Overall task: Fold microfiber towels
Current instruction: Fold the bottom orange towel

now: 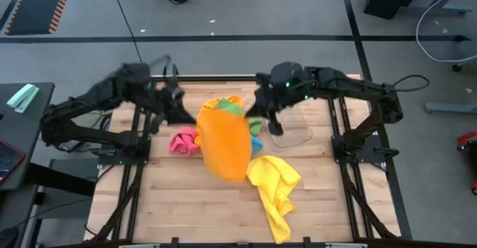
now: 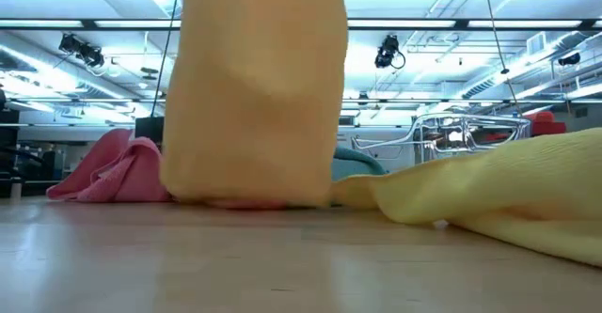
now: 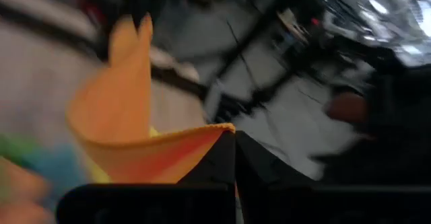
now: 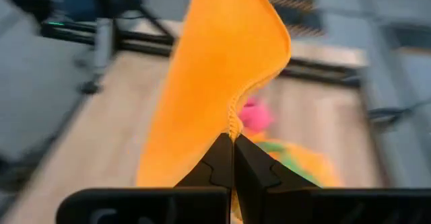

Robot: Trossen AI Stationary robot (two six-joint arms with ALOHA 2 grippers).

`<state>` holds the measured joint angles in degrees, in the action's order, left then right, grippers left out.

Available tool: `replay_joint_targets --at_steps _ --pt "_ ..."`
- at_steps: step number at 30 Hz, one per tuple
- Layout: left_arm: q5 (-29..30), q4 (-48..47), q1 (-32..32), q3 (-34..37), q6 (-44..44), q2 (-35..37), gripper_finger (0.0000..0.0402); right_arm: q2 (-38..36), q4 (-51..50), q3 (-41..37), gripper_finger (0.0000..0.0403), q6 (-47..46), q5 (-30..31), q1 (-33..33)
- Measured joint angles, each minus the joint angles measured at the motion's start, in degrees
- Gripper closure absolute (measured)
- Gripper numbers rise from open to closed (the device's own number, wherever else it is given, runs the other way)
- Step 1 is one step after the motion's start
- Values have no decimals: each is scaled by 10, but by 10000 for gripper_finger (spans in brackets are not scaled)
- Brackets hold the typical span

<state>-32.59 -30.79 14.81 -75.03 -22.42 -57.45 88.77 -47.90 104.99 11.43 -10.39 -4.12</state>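
Both arms are holding the orange towel (image 1: 225, 140) up over the middle of the wooden bench (image 1: 186, 203), and it is hanging as a long soft sheet with its lower edge down near the boards. The left pincer (image 3: 234, 138) is pinching one top corner tight, and the right pincer (image 4: 233, 142) is clamping the other stitched edge, fingers fully closed on cloth. From above, plenty of bare wood is lying open toward the near edge, left of the yellow towel (image 1: 274, 185), which is sprawling crumpled toward the front right. The pink towel (image 1: 183, 141) is sitting bunched just beside the hanging orange one, on the left arm's side, with green (image 1: 232, 107) and blue (image 1: 256, 141) cloth peeking out behind it. A clear plastic tray (image 1: 295, 129) is resting near the right arm. The low view is showing what the overhead cannot: the orange sheet's bottom edge is at the bench surface, though actual contact is hard to tell. The right wrist view is showing the fuzzy weave and the hemmed border.
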Motion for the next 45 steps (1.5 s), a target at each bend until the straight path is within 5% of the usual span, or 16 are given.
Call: replay_joint_targets --at_steps 7,14,22,32,45 --pt "80 -1 66 -104 148 -14 391 0 35 51 391 83 128 -23" --pt "84 -24 50 -146 167 -22 397 0 10 70 391 78 137 9" --pt "83 -144 -81 -147 63 -35 393 1 -81 30 391 1 86 98" --pt "111 -255 -304 -146 -65 -133 390 0 -24 -92 391 -106 -1 220" --pt "128 -191 -502 -146 -179 -304 396 0 114 -209 391 -183 -47 320"
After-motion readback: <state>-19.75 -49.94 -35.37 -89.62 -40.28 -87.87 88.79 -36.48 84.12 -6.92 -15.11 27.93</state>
